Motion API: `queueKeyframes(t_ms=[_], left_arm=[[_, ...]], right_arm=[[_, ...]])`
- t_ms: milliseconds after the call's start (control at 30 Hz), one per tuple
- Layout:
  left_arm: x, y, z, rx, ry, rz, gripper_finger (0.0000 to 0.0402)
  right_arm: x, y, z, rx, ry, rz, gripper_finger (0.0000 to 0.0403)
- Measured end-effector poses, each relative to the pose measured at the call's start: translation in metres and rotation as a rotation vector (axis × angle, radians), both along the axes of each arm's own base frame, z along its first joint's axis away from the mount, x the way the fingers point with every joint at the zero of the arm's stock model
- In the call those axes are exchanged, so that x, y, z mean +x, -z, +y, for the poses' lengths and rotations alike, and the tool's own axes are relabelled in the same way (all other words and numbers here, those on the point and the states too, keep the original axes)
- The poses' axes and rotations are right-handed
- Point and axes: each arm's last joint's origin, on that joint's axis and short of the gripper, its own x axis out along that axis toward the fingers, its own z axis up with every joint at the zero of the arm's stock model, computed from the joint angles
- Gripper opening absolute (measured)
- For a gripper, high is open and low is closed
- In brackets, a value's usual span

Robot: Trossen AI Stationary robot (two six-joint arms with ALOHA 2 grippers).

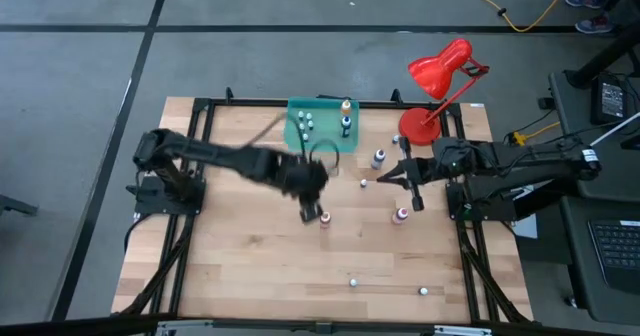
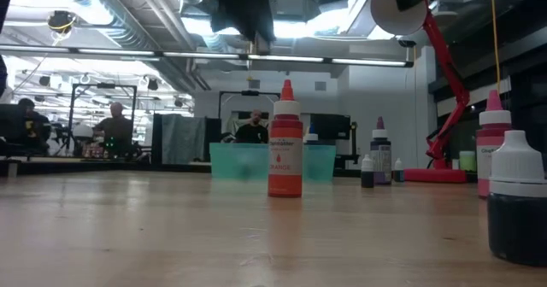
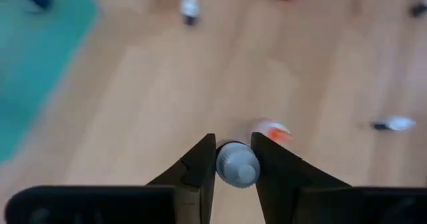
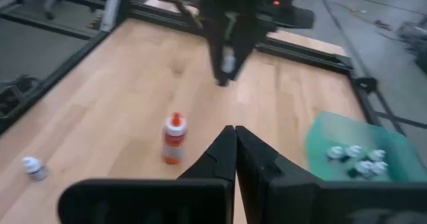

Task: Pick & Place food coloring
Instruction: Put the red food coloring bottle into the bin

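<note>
The left gripper (image 3: pixel 233 159) hangs mid-bench, narrowed on a small grey-capped bottle (image 3: pixel 237 166); it is raised above the orange bottle (image 2: pixel 285 142) standing there; carry it level to the green tray (image 1: pixel 298 136) at the far edge and lower before letting go; the right gripper (image 4: pixel 235 136) waits closed near the right edge.

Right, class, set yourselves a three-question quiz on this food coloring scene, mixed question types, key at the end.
1. True or false: the left gripper is shut on a small grey-capped bottle.
2. How is the orange bottle placed on the table? A) lying on its side B) standing upright C) upside down
3. What does the right gripper hold?
Key: 1 true; 2 B; 3 nothing, its fingers are shut and empty.
</note>
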Motion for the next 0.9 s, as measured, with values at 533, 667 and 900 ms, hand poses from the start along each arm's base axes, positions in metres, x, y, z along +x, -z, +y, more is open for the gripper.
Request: queueKeyframes(t_ms=[533,667,900], left_arm=[[-0.027,0.001,0.185,0.03,-0.125,-0.034,0.0079],[-0.026,0.014,0.211,0.029,-0.105,-0.046,0.0078],[-0.007,0.062,0.231,0.017,-0.01,0.025,0.0078]], right_arm=[[-0.002,-0.01,-0.054,-0.164,0.154,-0.102,0.0012],[-0.004,-0.01,-0.065,-0.159,0.215,-0.098,0.0012],[-0.008,-0.01,-0.076,-0.16,0.276,-0.095,0.0012]])
